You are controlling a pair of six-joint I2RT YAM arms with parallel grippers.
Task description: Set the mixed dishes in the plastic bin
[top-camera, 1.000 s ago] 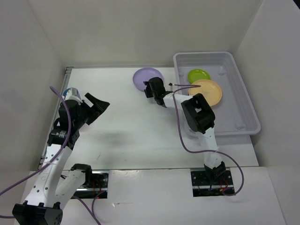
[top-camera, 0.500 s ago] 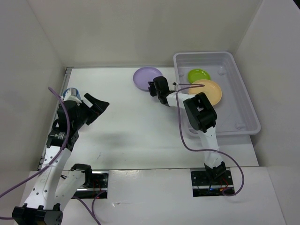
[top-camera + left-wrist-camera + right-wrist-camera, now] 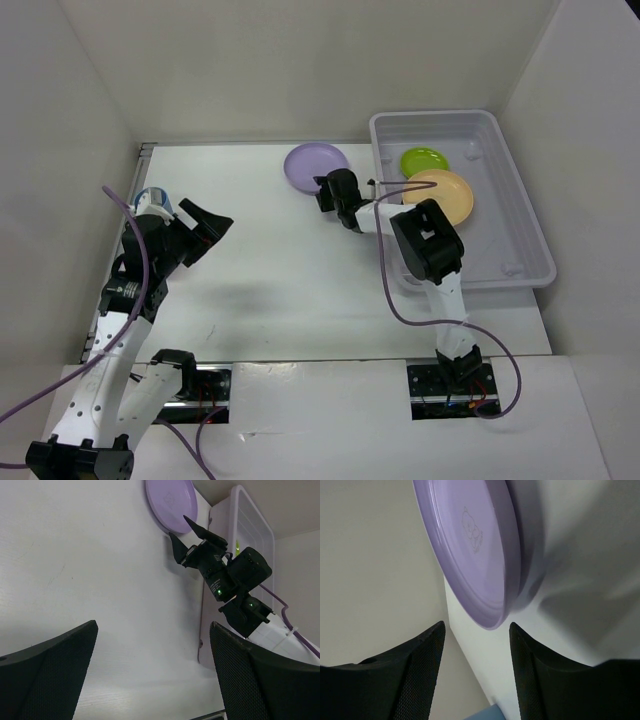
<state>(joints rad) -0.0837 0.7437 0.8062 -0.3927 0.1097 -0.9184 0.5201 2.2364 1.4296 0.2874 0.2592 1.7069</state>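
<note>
Gapes empty at the right gripper — tips parted, just short of the lavender plate lying flat ahead. Looks light, stiff, probably slick; calls for a pinch across the raised rim nearest the tips. Behind them, close, the plastic bin. Likewise spread at the left gripper — holding nothing.

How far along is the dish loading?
Done: lime green round plate and pale orange round plate lie in the translucent plastic bin. In hand: nothing gripped; right gripper open at the lavender round plate. Remaining: that plate and a blue dish, on the table. Left gripper open, empty.
</note>
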